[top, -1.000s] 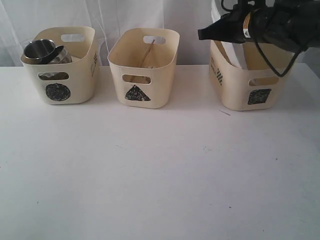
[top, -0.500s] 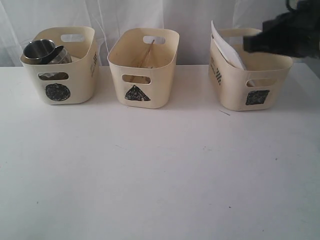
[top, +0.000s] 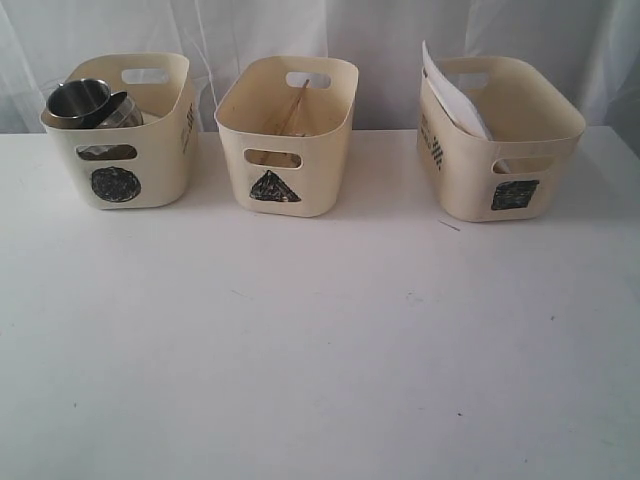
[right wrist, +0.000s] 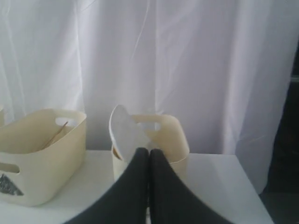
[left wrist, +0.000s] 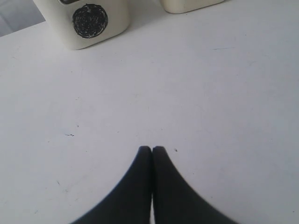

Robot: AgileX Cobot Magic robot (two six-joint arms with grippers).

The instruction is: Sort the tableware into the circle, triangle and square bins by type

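Note:
Three cream bins stand in a row at the back of the white table. The circle bin (top: 120,130) on the left holds two steel mugs (top: 80,100). Wooden chopsticks (top: 293,108) lean inside the triangle bin (top: 285,135). The large white plate (top: 452,100) stands tilted in the square bin (top: 505,140), its corner above the rim. No arm shows in the exterior view. My left gripper (left wrist: 152,148) is shut and empty over bare table, short of the circle bin (left wrist: 91,21). My right gripper (right wrist: 149,150) is shut and empty, facing the square bin (right wrist: 170,135) and plate (right wrist: 126,133).
A white curtain (top: 330,30) hangs right behind the bins. The triangle bin (right wrist: 42,154) sits beside the square bin in the right wrist view. The table's right edge (right wrist: 252,196) is close to the square bin.
The right arm, which was over the square bin a second ago, has pulled away to the right and left the exterior view. The plate now stands in the bin uncovered.

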